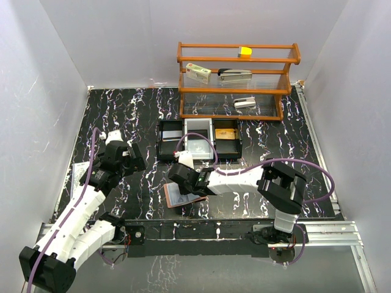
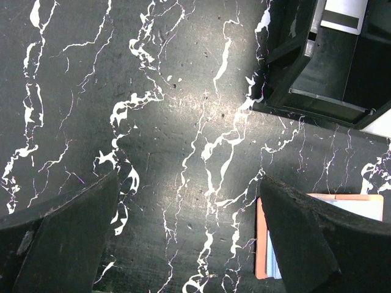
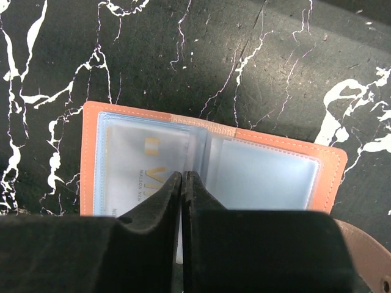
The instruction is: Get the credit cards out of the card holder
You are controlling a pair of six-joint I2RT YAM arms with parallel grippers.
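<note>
On the marbled table (image 1: 140, 116) the right gripper (image 3: 183, 183), pinched shut on the card holder (image 3: 263, 165) at its clear sleeve, could drag the whole thing along, since the left gripper (image 2: 188, 183) gapes wide and empty, pinning nothing.

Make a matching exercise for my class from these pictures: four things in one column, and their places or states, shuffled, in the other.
Things:
1 card holder
2 yellow block
3 stapler
4 left gripper

Places or states:
A on the top shelf of the wooden rack
B jaws wide apart, holding nothing
C lying open on the table
D on the middle shelf of the rack

Pairs: 1-C, 2-A, 3-D, 4-B
</note>
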